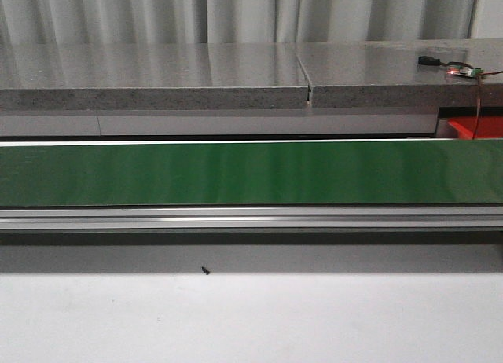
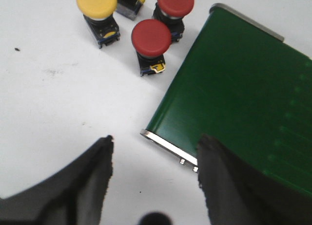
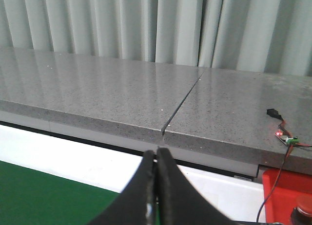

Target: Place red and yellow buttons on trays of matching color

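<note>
In the left wrist view, two red buttons (image 2: 151, 37) (image 2: 175, 2) and a yellow button (image 2: 97, 3) stand on the white table, with a further button body (image 2: 129, 6) partly cut off behind them. My left gripper (image 2: 155, 146) is open and empty, above the white table at the end of the green conveyor belt (image 2: 243, 88), apart from the buttons. My right gripper (image 3: 156, 154) is shut and empty, raised over the belt and facing the grey counter. A red tray (image 1: 477, 127) shows at the right behind the belt, also in the right wrist view (image 3: 287, 191). No yellow tray is in view.
The green belt (image 1: 251, 173) runs across the whole front view with a metal rail (image 1: 251, 218) before it. A grey stone counter (image 1: 236, 76) lies behind, with a small circuit board and wire (image 1: 464, 71) on it. A small dark speck (image 1: 205, 271) lies on the white table.
</note>
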Motion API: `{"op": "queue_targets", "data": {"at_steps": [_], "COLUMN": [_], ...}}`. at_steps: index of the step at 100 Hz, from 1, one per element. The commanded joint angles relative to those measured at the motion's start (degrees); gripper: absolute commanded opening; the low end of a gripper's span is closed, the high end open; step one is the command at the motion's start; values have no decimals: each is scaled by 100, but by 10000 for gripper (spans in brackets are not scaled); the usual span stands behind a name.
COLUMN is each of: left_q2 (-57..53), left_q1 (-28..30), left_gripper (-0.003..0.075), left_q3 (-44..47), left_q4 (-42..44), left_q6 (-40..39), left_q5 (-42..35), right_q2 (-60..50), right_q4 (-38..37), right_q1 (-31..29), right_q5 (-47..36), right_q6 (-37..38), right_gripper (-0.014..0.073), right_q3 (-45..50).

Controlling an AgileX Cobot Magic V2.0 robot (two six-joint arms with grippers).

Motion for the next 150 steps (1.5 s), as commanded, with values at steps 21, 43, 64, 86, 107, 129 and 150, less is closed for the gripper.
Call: {"op": "queue_targets", "data": {"at_steps": [21,43,64,86,107,129,150], "left_q2": [1386,2343,2953,3363,3550,3617,3617], "left_q1": [165,165,154,154,154,154,154], "left_gripper": [473,473,473,473,448,410,217], "left_q3": [-1444,-2406,-3032,-3427,-3471,-3471,-3471], "left_q4": [-143,-256,-256,-269,-455,-455,-466], "left_q6": [22,-37,-37,-37,-37,-37,9], "left_q5": [681,1086,1350,1333,1348,1338,1301], "right_q2": [-22,-22,-22,-22,-22,-22,-22], "right_q4": [131,131,131,131,136,136,136], "right_q1": [-2,-2,-2,-2,-2,-2,-2], "right_q5": [238,238,238,238,238,238,238], "right_q6": [-52,-52,-52,-52,-52,-52,-52], "right_gripper": [-59,-59,-59,-59,-59,-59,-59], "right_q3": [-149,-149,-149,-149,-149,-149,-149]}}
